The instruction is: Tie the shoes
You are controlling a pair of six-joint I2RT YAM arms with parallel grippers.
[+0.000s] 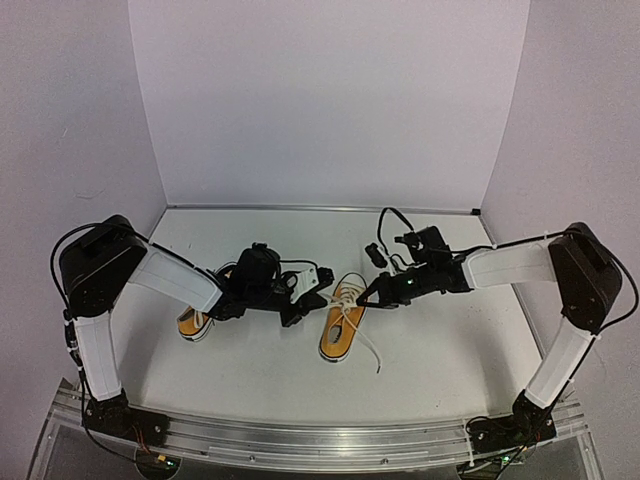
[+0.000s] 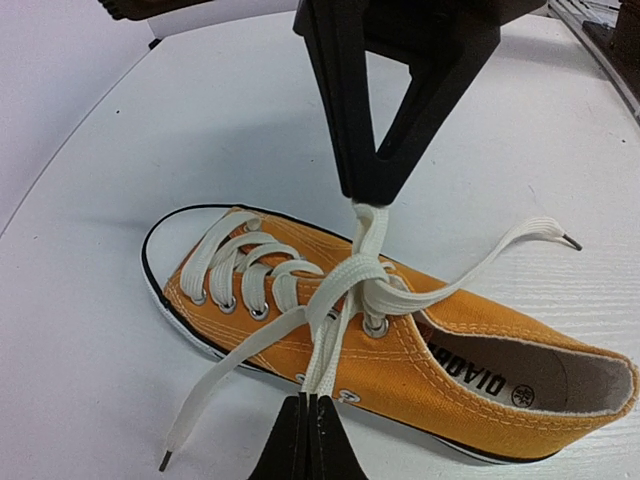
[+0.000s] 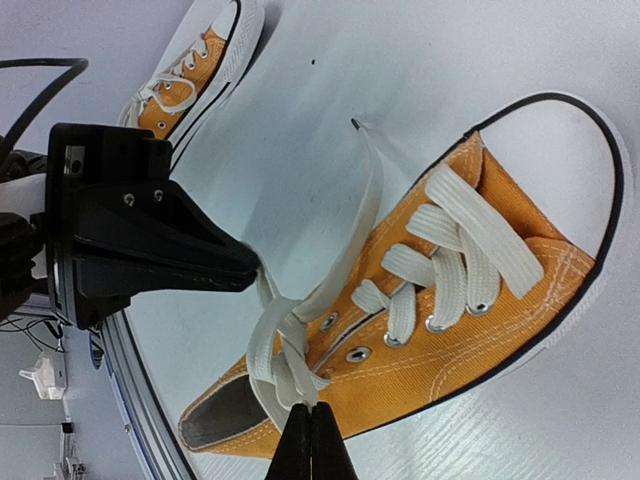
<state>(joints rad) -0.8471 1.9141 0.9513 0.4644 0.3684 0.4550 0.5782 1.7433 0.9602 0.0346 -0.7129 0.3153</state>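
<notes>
Two orange shoes sit on the white bench: the centre shoe, and the second shoe at nine o'clock from it. My two claws meet over the centre shoe, the left claw and the right claw each pinched tight on its white lace. The black insole lettering appears upside down, and I cannot read it.

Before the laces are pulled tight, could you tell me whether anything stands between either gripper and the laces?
Nothing visible does. The left gripper and the right gripper are each shut directly on the laces above the shoe, from opposite sides. The other shoe lies apart, off to the side.
</notes>
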